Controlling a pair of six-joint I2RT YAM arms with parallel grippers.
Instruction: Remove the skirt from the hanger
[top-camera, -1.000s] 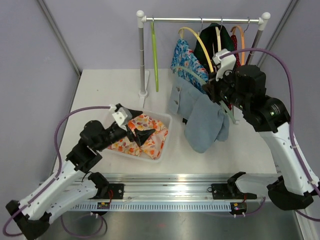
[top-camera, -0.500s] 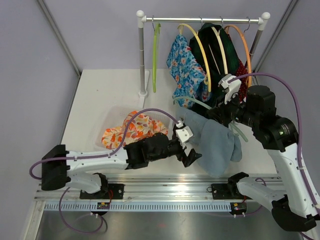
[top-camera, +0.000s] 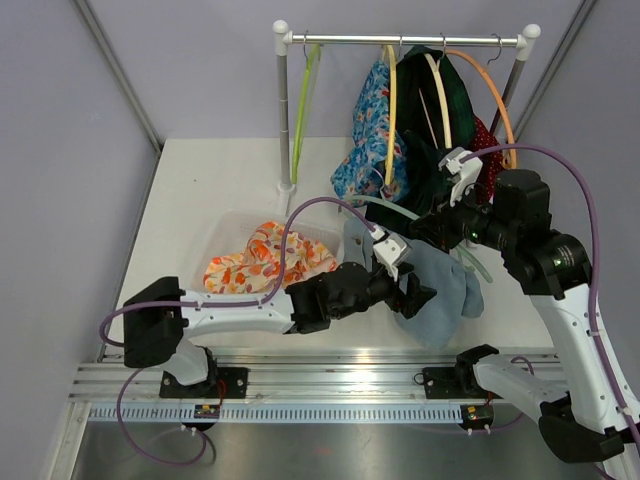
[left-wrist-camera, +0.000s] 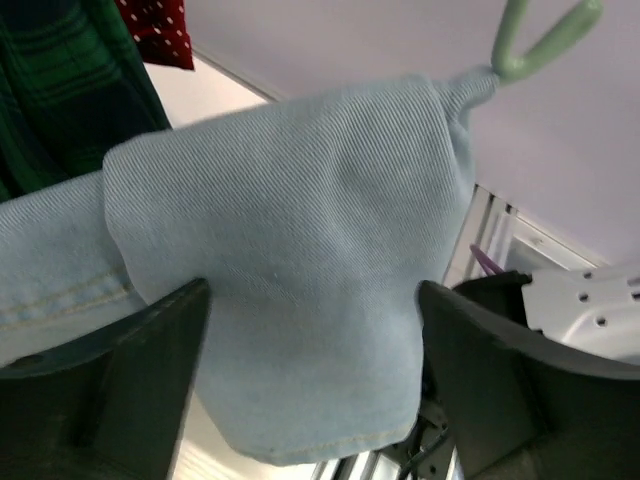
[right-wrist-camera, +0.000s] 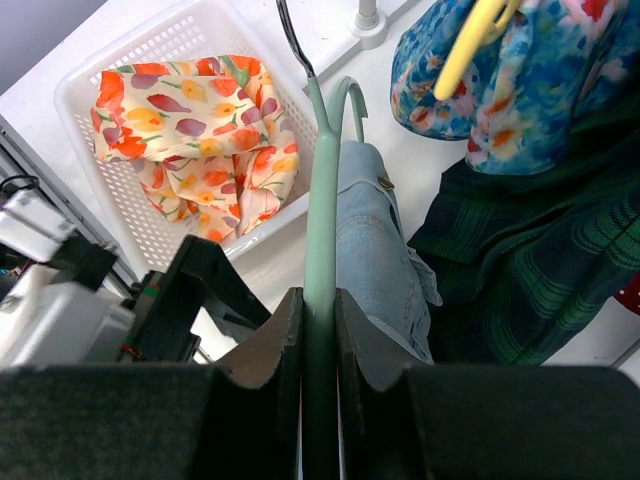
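Having swung across from the basket (top-camera: 205, 245) at the left, my left gripper (top-camera: 413, 293) now straddles the denim skirt (top-camera: 447, 290) hanging right of centre, jaws apart, while my right gripper (right-wrist-camera: 320, 400) clamps its green hanger (right-wrist-camera: 322, 250), so pulling it off looks next.

Pale blue twill denim skirt (left-wrist-camera: 300, 250), tan stitching at the hem. Mint-green plastic hanger (right-wrist-camera: 322, 280). White lattice plastic basket (right-wrist-camera: 200, 30). Cream cloth (right-wrist-camera: 190, 130) printed in orange, red and purple flowers. Blue floral garment (right-wrist-camera: 560, 90) with orange and white blooms. Dark green tartan garment (right-wrist-camera: 540, 270). Red white-spotted cloth (left-wrist-camera: 155, 30).
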